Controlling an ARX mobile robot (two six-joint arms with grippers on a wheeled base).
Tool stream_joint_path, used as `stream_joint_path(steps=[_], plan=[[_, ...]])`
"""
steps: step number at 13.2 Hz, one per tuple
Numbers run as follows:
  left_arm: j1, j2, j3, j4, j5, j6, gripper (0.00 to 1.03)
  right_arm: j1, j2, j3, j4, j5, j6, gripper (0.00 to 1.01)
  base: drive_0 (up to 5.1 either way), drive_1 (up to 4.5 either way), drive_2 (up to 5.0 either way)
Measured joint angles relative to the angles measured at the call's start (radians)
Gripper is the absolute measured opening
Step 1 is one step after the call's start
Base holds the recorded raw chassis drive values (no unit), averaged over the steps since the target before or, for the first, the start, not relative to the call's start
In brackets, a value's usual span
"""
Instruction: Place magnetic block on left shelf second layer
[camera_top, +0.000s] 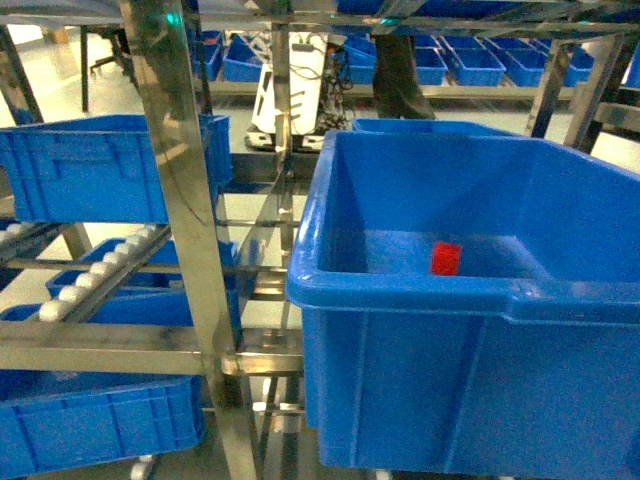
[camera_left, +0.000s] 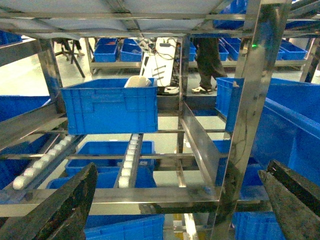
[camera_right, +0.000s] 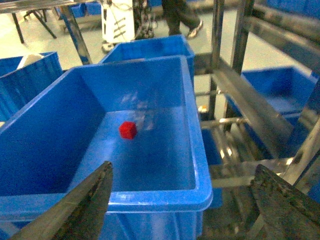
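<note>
The large blue bin (camera_top: 470, 300) is cut by the head view's edge at 3 o'clock, so its right wall is not fully seen. The red magnetic block (camera_top: 446, 258) is small and soft there; its faces cannot be told apart. Of the left gripper (camera_left: 180, 205) only two dark finger stubs (camera_left: 60, 210) enter at 6 o'clock, and the right gripper (camera_right: 185, 205) is cropped the same way. A person (camera_left: 210, 65) at 12 o'clock is visible only from the waist down. A white rounded thing (camera_left: 140, 81) in the ribbed crate (camera_left: 110, 107) is mostly hidden.
</note>
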Motion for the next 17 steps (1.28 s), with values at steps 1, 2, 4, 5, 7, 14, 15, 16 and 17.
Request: stream_joint_path(steps=[1, 2, 4, 5, 7, 14, 15, 16, 17], plan=[[0.001, 0.0, 0.0, 0.0, 0.004, 0.0, 0.98, 0.042, -0.092, -0.121, 0.171, 0.045, -0.027, 0.72, 0.0, 0.0, 0.0], [0.0, 0.0, 0.0, 0.001, 0.004, 0.0, 0.98, 0.077, -0.137, -0.169, 0.285, 0.082, -0.037, 0.59, 0.0, 0.0, 0.0], [0.0, 0.0, 0.0, 0.0, 0.003, 0.0, 0.98, 0.137, -0.192, -0.256, 0.306, 0.145, -0.048, 0.31, 0.0, 0.0, 0.0], [0.0, 0.0, 0.0, 0.0, 0.003, 0.0, 0.98, 0.163, -0.219, -0.294, 0.299, 0.173, -0.052, 0.17, 0.0, 0.0, 0.0], [0.0, 0.0, 0.0, 0.0, 0.003, 0.0, 0.98, 0.198, -0.275, -0.327, 0.301, 0.205, -0.056, 0.02, 0.0, 0.0, 0.0], [0.0, 0.0, 0.0, 0.0, 0.003, 0.0, 0.98, 0.314, -0.396, -0.408, 0.256, 0.327, -0.058, 0.02, 0.0, 0.0, 0.0], [0.0, 0.0, 0.0, 0.0, 0.003, 0.0, 0.98, 0.314, -0.413, -0.418, 0.245, 0.327, -0.058, 0.02, 0.0, 0.0, 0.0], [0.0, 0.0, 0.0, 0.0, 0.003, 0.0, 0.98, 0.314, -0.431, -0.425, 0.235, 0.327, -0.058, 0.02, 0.0, 0.0, 0.0], [0.0, 0.0, 0.0, 0.0, 0.003, 0.0, 0.98, 0.314, -0.448, -0.428, 0.226, 0.327, -0.058, 0.02, 0.0, 0.0, 0.0]])
